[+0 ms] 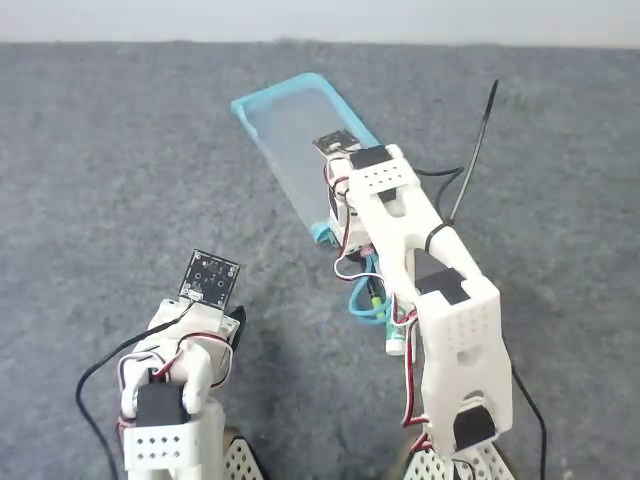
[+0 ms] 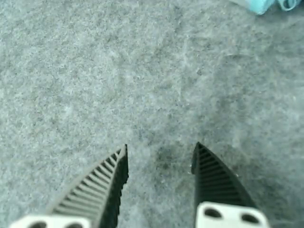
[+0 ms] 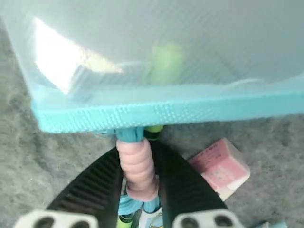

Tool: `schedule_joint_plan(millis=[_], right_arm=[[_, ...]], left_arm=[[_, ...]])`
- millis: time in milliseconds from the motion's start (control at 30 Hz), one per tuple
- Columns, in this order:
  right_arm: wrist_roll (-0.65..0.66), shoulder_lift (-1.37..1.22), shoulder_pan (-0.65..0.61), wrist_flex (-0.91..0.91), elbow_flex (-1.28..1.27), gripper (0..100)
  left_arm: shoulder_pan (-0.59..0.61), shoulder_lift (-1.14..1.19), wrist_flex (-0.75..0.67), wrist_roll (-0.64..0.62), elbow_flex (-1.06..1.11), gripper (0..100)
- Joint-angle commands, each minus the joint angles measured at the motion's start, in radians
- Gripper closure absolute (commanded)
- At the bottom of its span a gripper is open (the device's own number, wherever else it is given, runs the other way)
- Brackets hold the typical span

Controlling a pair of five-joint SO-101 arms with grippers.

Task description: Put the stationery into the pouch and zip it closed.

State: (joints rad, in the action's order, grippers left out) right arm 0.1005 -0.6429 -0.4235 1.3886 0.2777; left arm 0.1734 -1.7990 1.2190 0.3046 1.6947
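Closest in, the left gripper [image 2: 161, 149] is hanging low over the grey carpet [image 2: 95, 71], fingers well apart, nothing between them. It's on the near left side, well apart from everything else. From its own camera a corner of the pouch [image 2: 259, 4] peeks in at the far edge.

A bit further out, under the right arm, there's a little heap of stationery lying on the carpet. It's a looped teal cord and a green pen [image 1: 368, 300], plus a white bit [image 1: 395, 342] at the near end that I can't make out. From the right wrist camera there's also a pink eraser [image 3: 220, 165] sitting on the carpet just beside the gripper, outside the pouch and near its edge.

Then the right gripper [image 3: 136, 146]: it's clamped on the teal cord [image 3: 137, 173], with its pink ribbed wrap squeezed between the two black fingers [image 3: 95, 185]. The top of that cord is right at the teal edge of the pouch, touching it or as good as. Can't tell if it's actually inside the opening.

Farthest out is the pouch itself, a see-through one with teal trim. It lies flat and at a slant across the carpet, stretching away from the gripper. A green thing [image 3: 166, 61] shows blurry through the clear side, so it looks to be inside.
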Motion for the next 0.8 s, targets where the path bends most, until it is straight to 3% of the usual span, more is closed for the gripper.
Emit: schedule_joint_plan(millis=[0,300,533,767], right_arm=[[0.003,0.088,-0.005,0.041,0.048,99.2],[0.003,0.188,-0.005,0.068,0.018,99.1],[0.014,0.140,-0.058,0.059,0.012,79.5],[0.011,0.131,-0.074,0.044,0.017,78.9]], left_arm=[[0.006,-0.011,-0.087,0.008,-0.008,79],[0.000,-0.008,-0.138,0.008,-0.008,79],[0.006,-0.006,-0.103,0.008,-0.008,79],[0.006,-0.006,-0.092,0.008,-0.008,79]])
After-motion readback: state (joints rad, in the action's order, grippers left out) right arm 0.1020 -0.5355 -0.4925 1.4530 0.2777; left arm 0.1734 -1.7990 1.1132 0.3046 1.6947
